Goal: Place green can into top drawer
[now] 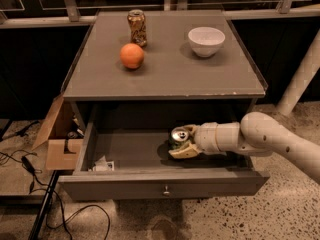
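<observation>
The top drawer [160, 188] of the grey cabinet is pulled open, its front panel with a small round knob facing me. My gripper [180, 143] reaches in from the right, inside the drawer, and is opening around the green can [178, 135]. Only the can's silver top and a bit of green body show between the pale fingers [183, 151]. The can sits low, at or just above the drawer floor, right of the middle.
On the cabinet top [165, 79] stand a brown-gold can [136, 27], an orange [132, 56] and a white bowl [206, 41]. A small packet [104, 165] lies in the drawer's front left corner. A cardboard box [56, 139] and cables lie at the left. A white post [300, 79] stands at the right.
</observation>
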{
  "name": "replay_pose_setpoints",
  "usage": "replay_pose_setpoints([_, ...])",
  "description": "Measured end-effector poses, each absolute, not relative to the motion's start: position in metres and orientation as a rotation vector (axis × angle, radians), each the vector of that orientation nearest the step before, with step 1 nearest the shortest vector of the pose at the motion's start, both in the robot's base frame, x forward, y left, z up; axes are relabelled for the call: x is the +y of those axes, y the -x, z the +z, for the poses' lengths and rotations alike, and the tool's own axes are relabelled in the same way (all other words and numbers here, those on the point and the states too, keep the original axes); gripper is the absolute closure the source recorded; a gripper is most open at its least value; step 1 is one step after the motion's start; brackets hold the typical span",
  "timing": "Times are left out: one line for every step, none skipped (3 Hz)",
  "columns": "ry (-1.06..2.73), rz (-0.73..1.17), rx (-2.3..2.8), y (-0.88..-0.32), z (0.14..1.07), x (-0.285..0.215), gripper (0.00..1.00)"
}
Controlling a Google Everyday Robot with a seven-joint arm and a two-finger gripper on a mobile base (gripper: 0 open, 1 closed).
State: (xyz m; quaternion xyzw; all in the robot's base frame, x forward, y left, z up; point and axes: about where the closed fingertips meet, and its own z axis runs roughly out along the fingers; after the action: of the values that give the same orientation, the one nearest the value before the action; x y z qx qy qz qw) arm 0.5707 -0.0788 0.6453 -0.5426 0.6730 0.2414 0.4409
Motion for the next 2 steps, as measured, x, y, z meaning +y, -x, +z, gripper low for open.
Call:
replay_pose_setpoints([1.347, 0.599, 1.671, -0.5707, 0.6453, -0.0788, 0.27])
replay_pose_setpoints([1.347, 0.599, 1.671, -0.5706, 0.6453, -0.0787, 0.0])
